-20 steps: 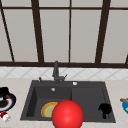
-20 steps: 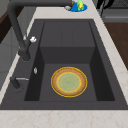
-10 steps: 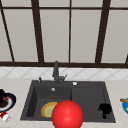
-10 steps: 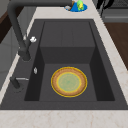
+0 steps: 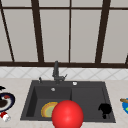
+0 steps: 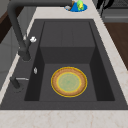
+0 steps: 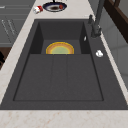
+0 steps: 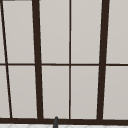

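A black hand (image 5: pixel 105 109), my right one, hangs out past the counter's front edge, beside the flat drainer side and touching nothing I can see. In the left side view a hand (image 6: pixel 105 3) shows as a dark shape at the far top right, off the counter's front edge. A yellow plate with a green middle (image 6: pixel 69 81) lies flat in the deep basin (image 6: pixel 45 75). A large red ball (image 5: pixel 67 114) fills the front centre and covers part of the yellow plate (image 5: pixel 47 109).
A dark faucet (image 5: pixel 56 71) stands behind the basin. On the left counter sits a dark pan (image 5: pixel 5 101) with red and white bits, beside a small red-and-white item (image 5: pixel 5 116). A blue dish (image 5: pixel 125 105) with food rests on the right counter. Window panes rise behind.
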Motion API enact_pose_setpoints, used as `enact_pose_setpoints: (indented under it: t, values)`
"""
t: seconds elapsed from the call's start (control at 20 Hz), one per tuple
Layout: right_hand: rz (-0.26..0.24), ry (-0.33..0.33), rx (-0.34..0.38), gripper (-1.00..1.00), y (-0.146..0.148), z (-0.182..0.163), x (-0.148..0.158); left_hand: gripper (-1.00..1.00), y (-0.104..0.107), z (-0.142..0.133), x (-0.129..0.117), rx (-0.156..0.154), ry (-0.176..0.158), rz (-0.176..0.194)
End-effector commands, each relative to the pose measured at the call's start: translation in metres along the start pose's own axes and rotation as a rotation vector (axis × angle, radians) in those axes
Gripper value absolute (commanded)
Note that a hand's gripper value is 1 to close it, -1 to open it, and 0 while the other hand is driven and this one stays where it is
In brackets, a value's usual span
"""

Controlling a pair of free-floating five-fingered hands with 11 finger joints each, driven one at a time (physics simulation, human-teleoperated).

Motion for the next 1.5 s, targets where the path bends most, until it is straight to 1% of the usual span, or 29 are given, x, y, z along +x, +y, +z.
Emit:
enact_pose_setpoints:
  t: [0.0,0.15,0.2,0.3,0.35,0.4,0.5,0.6,0.65,0.7,0.75,0.9,0.95,1.0,1.05,1.1,1.3,1.45]
  values:
    - [0.0,0.0,0.0,0.0,0.0,0.0,0.0,-1.0,0.021,-0.015,0.009,-0.016,0.018,0.031]
    - [0.0,0.0,0.0,0.0,0.0,0.0,0.0,-1.0,0.037,-0.032,0.016,-0.031,0.013,0.04]
    - [0.0,0.0,0.0,0.0,0.0,0.0,0.0,-1.0,0.042,-0.037,0.018,-0.038,0.006,0.046]
    - [0.0,0.0,0.0,0.0,0.0,0.0,0.0,-1.0,0.051,-0.045,0.021,-0.044,0.013,0.058]
    - [0.0,0.0,0.0,0.0,0.0,0.0,0.0,-1.0,0.053,-0.052,0.023,-0.049,0.02,0.047]
    - [0.0,0.0,0.0,0.0,0.0,0.0,0.0,-1.0,0.052,-0.056,0.027,-0.057,0.016,0.031]
    - [0.0,0.0,0.0,0.0,0.0,0.0,0.0,-1.0,0.048,-0.067,0.037,-0.072,0.022,0.009]
    - [0.0,0.0,0.0,0.0,0.0,0.0,0.0,-1.0,0.044,-0.076,0.04,-0.086,0.012,-0.017]
    - [0.0,0.0,0.0,0.0,0.0,0.0,0.0,-1.0,0.043,-0.082,0.043,-0.081,0.011,-0.019]
    - [0.0,0.0,0.0,0.0,0.0,0.0,0.0,-1.0,0.046,-0.075,0.036,-0.04,0.012,0.036]
    - [0.0,0.0,0.0,0.0,0.0,0.0,0.0,-1.0,0.046,-0.071,0.039,-0.028,0.0,0.02]
    - [0.0,0.0,0.0,0.0,0.0,0.0,0.0,-1.0,0.045,-0.075,0.037,-0.029,0.0,0.035]
    - [0.0,0.0,0.0,0.0,0.0,0.0,0.0,-1.0,0.041,-0.087,0.037,-0.07,-0.005,0.038]
    - [0.0,0.0,0.0,0.0,0.0,0.0,0.0,-1.0,0.037,-0.092,0.047,-0.106,0.011,0.009]
    - [0.0,0.0,0.0,0.0,0.0,0.0,0.0,-1.0,0.036,-0.093,0.052,-0.118,0.024,0.001]
    - [0.0,0.0,0.0,0.0,0.0,0.0,0.0,-1.0,0.033,-0.095,0.054,-0.129,0.035,0.012]
    - [0.0,0.0,0.0,0.0,0.0,0.0,0.0,-1.0,0.024,-0.106,0.067,-0.164,0.051,0.013]
    - [0.0,0.0,0.0,0.0,0.0,0.0,0.0,-1.0,0.022,-0.113,0.079,-0.205,0.066,0.009]
